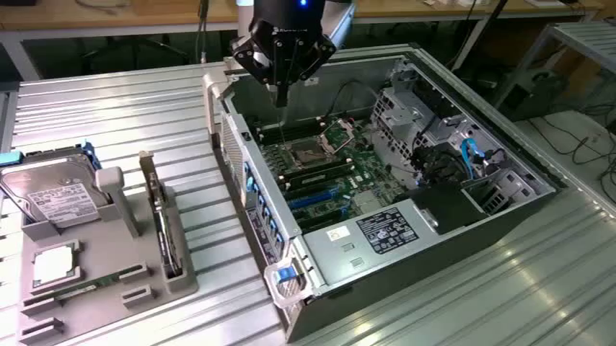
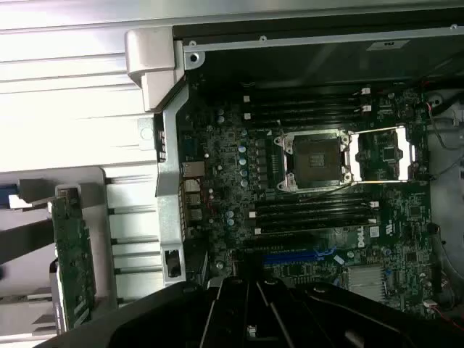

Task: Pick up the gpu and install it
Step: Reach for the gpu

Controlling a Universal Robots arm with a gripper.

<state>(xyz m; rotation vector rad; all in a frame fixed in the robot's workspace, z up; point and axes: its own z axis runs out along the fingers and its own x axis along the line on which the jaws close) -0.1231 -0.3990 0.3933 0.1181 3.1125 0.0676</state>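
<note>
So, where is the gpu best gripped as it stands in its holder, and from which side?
Probably by its free upper long edge, coming straight down. The gpu stands on edge in a slot of the grey holder, so its lower edge is buried and its two flat faces are open to pinch.

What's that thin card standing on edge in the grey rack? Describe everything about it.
The gpu is a thin green circuit board with a silver bracket at one end. It stands upright on its long edge in a slot of the grey holder, outside the open computer case. Only the holder touches it.
</note>
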